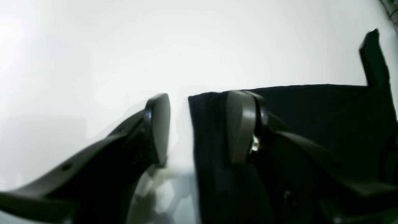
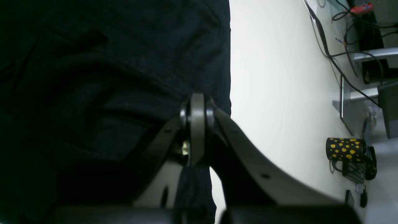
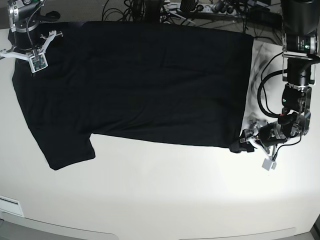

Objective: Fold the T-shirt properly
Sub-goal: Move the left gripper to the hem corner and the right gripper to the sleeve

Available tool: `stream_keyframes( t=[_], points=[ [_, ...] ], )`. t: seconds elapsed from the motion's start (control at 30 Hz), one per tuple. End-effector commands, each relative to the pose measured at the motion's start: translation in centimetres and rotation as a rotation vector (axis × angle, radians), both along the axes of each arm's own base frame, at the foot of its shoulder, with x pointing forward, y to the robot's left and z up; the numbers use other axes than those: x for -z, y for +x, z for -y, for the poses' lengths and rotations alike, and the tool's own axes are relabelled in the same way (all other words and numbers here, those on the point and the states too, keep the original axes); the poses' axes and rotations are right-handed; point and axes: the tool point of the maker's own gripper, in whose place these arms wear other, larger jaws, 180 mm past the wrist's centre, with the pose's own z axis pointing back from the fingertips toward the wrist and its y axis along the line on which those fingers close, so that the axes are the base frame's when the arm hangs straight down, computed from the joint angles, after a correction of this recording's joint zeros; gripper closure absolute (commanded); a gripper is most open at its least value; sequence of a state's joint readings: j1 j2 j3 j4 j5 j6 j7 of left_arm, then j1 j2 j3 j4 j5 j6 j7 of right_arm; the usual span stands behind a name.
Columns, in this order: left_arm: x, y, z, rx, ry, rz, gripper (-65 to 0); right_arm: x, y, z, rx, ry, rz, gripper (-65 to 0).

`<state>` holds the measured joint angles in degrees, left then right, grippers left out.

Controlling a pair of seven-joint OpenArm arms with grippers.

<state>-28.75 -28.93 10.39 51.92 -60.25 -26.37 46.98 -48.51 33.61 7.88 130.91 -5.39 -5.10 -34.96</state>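
Black T-shirt (image 3: 145, 80) lies spread across the upper half of the white desk (image 3: 160, 195). Left hand (image 1: 196, 127) at the lower-right hem corner has its jaws apart, holding nothing, probably about to grasp that corner. Right hand (image 2: 197, 130), upper left, is clamped on cloth.
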Motion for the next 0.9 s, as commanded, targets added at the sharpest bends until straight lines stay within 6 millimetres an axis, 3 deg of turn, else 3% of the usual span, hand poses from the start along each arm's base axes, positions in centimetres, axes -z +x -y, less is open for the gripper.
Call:
stream_keyframes(
  t=[0.0, 0.17, 0.27, 0.33, 0.37, 0.4, 0.5, 0.57, 0.7, 0.87],
  points=[
    [-0.1, 0.0, 0.3, 0.025, 0.018, -0.017, -31.4, -1.0, 0.5, 0.0, -0.015, -0.015, 0.037, 0.0],
    [1.2, -1.2, 3.5, 0.100, -0.008, -0.087, -31.4, -1.2, 0.6, 0.1, -0.004, -0.015, 0.047, 0.0],
    [1.3, -1.2, 4.1, 0.107, -0.019, -0.088, -29.3, -1.2, 0.6, 0.1, -0.005, -0.014, 0.048, 0.0],
    [1.2, -1.1, 4.1, 0.098, -0.021, -0.086, -18.9, -1.4, 0.9, 0.1, -0.006, -0.014, 0.060, 0.0],
    [1.4, -1.1, 3.9, 0.086, -0.014, -0.095, -9.6, -1.7, 1.2, 0.0, -0.008, -0.013, 0.074, 0.0],
    [1.5, -1.0, 3.7, 0.076, -0.004, -0.101, -0.2, -2.1, 1.8, 0.0, -0.011, -0.012, 0.103, -1.1],
    [2.0, -1.0, 3.2, 0.074, 0.038, -0.100, 0.0, -4.5, 4.2, -0.1, -0.014, -0.004, 0.229, -23.8],
    [2.1, -1.1, 3.0, 0.076, 0.052, -0.103, 0.0, -5.8, 5.7, 0.0, -0.010, -0.004, 0.296, -33.1],
    [2.1, -1.1, 3.0, 0.078, 0.055, -0.103, 0.0, -6.3, 9.6, 1.6, 0.046, 0.062, 0.367, -33.6],
    [2.2, -1.2, 3.0, 0.093, 0.069, -0.098, 0.0, -2.6, 15.6, 4.8, 0.123, 0.274, 0.296, -33.6]
  ],
)
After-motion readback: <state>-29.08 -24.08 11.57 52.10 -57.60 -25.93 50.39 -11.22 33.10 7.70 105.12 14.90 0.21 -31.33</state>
